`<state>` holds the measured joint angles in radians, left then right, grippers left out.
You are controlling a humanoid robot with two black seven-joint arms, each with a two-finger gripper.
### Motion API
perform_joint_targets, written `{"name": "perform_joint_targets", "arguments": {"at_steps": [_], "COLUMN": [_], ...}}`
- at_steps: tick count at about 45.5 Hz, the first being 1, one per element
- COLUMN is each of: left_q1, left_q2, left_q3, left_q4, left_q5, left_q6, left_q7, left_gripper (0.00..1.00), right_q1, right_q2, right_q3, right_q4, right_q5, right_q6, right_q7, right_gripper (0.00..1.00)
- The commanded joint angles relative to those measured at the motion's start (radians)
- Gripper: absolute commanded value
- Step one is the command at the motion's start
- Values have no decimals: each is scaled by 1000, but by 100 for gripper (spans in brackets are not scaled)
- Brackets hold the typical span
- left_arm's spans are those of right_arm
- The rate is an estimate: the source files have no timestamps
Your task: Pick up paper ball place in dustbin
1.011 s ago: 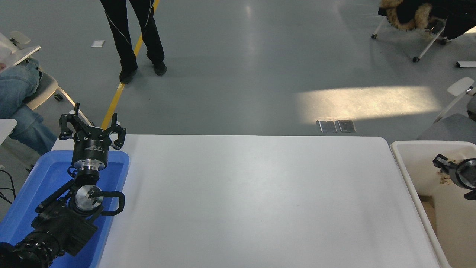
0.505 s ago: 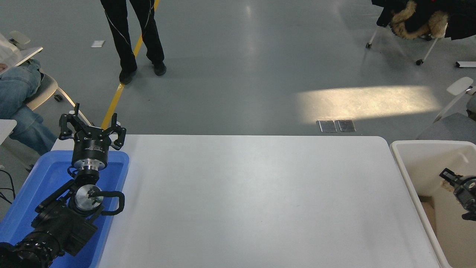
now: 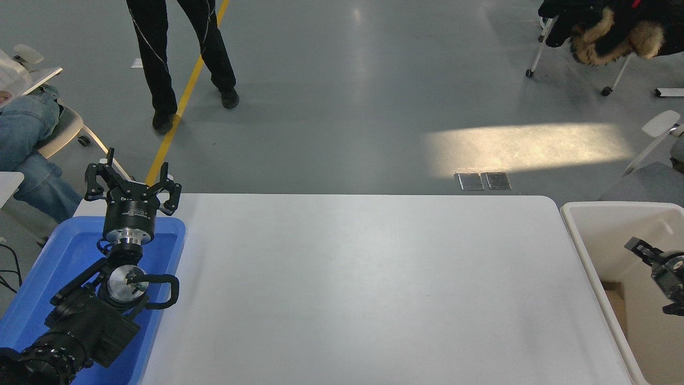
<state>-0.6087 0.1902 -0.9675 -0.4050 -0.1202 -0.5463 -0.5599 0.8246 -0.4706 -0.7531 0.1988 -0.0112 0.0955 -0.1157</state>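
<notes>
Nearest the camera, the left arm (image 3: 80,315) comes in from the lower left corner and lies over a blue tray (image 3: 64,256) at the left edge of the white tabletop (image 3: 363,289). Its left gripper (image 3: 132,184) points away from the camera at the tray's far end, jaws spread wide with nothing between them.

At the right edge, the right gripper (image 3: 649,255) reaches in over the dustbin (image 3: 580,235), a cream-white bin with a thick rim standing just beside the tabletop's right side. Only one black finger and part of the wrist show before the picture cuts them off, so I cannot tell whether the jaws are spread or clenched. No paper ball shows at the finger, on the tabletop or in the visible part of the bin; where it lies cannot be told. A brown patch (image 3: 614,299) shows low inside the bin, too small to identify.

Beyond the tabletop lies a grey floor with a yellow line (image 3: 181,107) and a bright patch of light (image 3: 526,147). A seated person (image 3: 26,149) in jeans is at the far left, a standing person (image 3: 181,53) in black trousers is at the top, and a wheeled chair (image 3: 598,32) draped with a fur-trimmed coat stands at the top right.
</notes>
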Motion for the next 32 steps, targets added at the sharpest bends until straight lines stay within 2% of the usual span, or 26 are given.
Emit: {"name": "perform_joint_targets", "arguments": {"at_steps": [1,9,13,16,26,32], "left_q1": [0,0,0,0,0,0], "left_q2": [0,0,0,0,0,0], "left_q3": [1,1,1,1,1,1], "left_q4": [0,0,0,0,0,0], "left_q5": [1,1,1,2,2,2], "left_q6": [0,0,0,0,0,0], "left_q7": [0,0,0,0,0,2], "left_gripper": [99,99,99,99,99,99], "right_q1": [243,548,714,838,1238,1409], "right_q2": [-210,-387,-433,-447,-410,-297], "right_q3": [-8,-75,-172,-264,-503,-583], "right_q4": [413,841,1020,1125,1395,1481], "right_q5": [-22,-171,-251,-268,-251,-129], "right_q6": [7,7,10,21,145,204], "right_q7": [5,5,5,5,4,4], "right_gripper": [99,98,99,99,99,99]}}
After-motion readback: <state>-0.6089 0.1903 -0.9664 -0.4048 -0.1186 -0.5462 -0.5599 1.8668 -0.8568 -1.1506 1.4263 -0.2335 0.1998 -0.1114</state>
